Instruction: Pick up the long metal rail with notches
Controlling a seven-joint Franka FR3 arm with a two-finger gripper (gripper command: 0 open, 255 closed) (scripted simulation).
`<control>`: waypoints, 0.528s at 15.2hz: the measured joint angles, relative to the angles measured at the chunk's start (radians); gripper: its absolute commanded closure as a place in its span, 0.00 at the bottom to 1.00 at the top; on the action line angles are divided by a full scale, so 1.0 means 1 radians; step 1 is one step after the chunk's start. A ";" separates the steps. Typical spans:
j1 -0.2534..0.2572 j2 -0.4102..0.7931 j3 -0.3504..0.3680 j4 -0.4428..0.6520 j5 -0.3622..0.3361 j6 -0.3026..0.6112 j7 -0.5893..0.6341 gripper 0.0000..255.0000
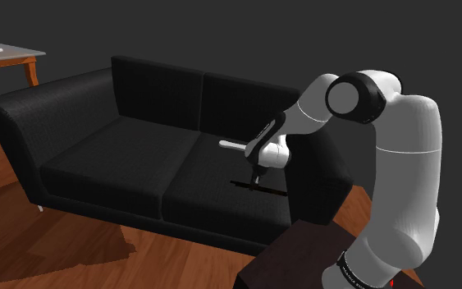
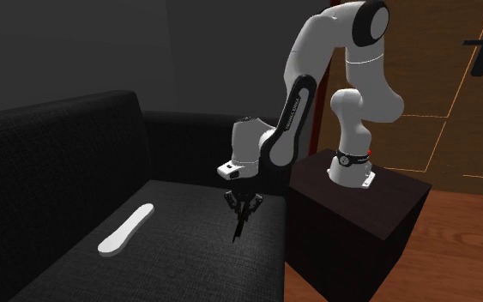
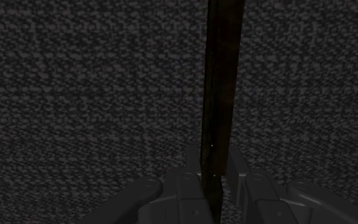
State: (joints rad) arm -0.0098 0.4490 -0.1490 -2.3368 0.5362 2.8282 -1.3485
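- The white arm (image 2: 295,111) rises from its base (image 2: 351,167), folds at a high elbow (image 2: 364,21) and slopes down toward the second exterior view's left.
- The wrist (image 2: 248,150) sits low, and the hand below it points almost straight down.
- The jaws are closed on a long dark rail (image 2: 239,225), which hangs beneath them, slightly tilted.
- In the wrist view the fingers (image 3: 187,191) press the rail from both sides.

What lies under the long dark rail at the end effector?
Under the rail lies the sofa's dark woven seat cushion. The end effector covers the rail's near end, so the cushion below that part is hidden.
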 measured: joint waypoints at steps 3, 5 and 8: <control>0.000 0.001 -0.001 0.001 -0.001 -0.002 0.001 1.00; 0.000 0.000 -0.001 0.001 -0.001 -0.002 0.001 1.00; 0.003 -0.005 -0.004 -0.001 -0.005 -0.007 0.004 1.00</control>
State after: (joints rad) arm -0.0067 0.4436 -0.1534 -2.3382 0.5311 2.8214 -1.3449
